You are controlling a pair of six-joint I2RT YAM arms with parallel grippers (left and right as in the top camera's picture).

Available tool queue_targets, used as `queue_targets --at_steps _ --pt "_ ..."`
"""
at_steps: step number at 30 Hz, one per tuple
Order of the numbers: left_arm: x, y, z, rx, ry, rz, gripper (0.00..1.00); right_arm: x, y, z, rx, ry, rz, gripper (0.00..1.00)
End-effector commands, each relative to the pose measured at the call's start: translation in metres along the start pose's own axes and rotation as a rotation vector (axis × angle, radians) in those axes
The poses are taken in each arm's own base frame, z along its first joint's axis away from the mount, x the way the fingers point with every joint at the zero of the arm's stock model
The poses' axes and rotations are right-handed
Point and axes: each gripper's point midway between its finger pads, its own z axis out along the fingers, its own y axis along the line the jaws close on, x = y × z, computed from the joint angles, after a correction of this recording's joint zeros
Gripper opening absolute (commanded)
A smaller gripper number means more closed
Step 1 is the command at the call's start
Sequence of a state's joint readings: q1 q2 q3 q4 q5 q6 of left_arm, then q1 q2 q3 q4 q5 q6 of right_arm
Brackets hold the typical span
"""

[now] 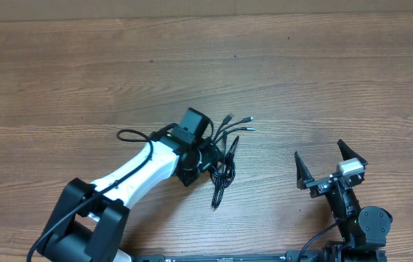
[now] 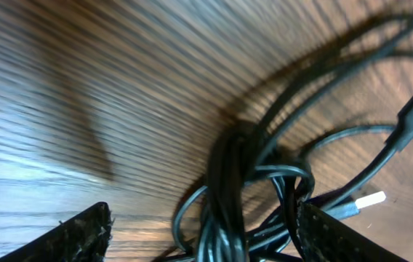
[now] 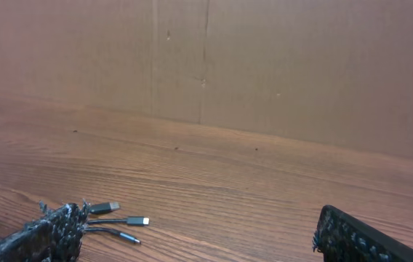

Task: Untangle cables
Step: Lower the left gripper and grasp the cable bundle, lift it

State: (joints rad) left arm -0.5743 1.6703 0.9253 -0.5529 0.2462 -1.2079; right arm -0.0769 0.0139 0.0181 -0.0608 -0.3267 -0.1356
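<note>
Cables [image 1: 222, 175]: thin, black, knotted bunch

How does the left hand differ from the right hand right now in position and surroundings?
The left hand sits low over the cables, its fingers straddling the tangle; the right hand stands off to the side above bare table, apart from them. The left hand's camera sees knotted cord close up; the right hand's sees only a few plugs far off. Both hands are open, neither closed on a cable.
</note>
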Motion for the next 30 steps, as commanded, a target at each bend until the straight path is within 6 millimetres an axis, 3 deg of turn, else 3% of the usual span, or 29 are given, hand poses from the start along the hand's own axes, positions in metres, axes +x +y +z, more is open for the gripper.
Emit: queue_targets --at_steps 1,7,13,16,19,26,30 --pt "0.006 0.004 0.006 -0.031 -0.012 0.045 0.79 0.003 0.002 0.0 -0.008 0.001 -0.008 1.0" --pt "0.0 0.012 0.006 -0.073 -0.066 0.052 0.7 0.003 0.002 0.0 -0.008 0.001 -0.008 1.0" --pt "-0.012 0.016 0.005 -0.098 -0.131 0.053 0.37 0.003 0.002 0.0 -0.008 0.001 -0.008 1.0" --pt "-0.012 0.016 0.005 -0.097 -0.132 0.053 0.26 0.003 0.002 0.0 -0.008 0.001 -0.008 1.0" --pt "-0.012 0.016 0.005 -0.098 -0.131 0.054 0.04 0.003 0.002 0.0 -0.008 0.0 -0.008 1.0" --pt "-0.013 0.009 0.001 -0.085 -0.131 0.168 0.04 0.003 0.002 0.0 -0.008 0.0 -0.008 1.0" --pt "-0.007 -0.021 -0.017 0.006 -0.109 0.408 0.04 0.003 0.002 0.0 -0.008 0.001 -0.008 1.0"
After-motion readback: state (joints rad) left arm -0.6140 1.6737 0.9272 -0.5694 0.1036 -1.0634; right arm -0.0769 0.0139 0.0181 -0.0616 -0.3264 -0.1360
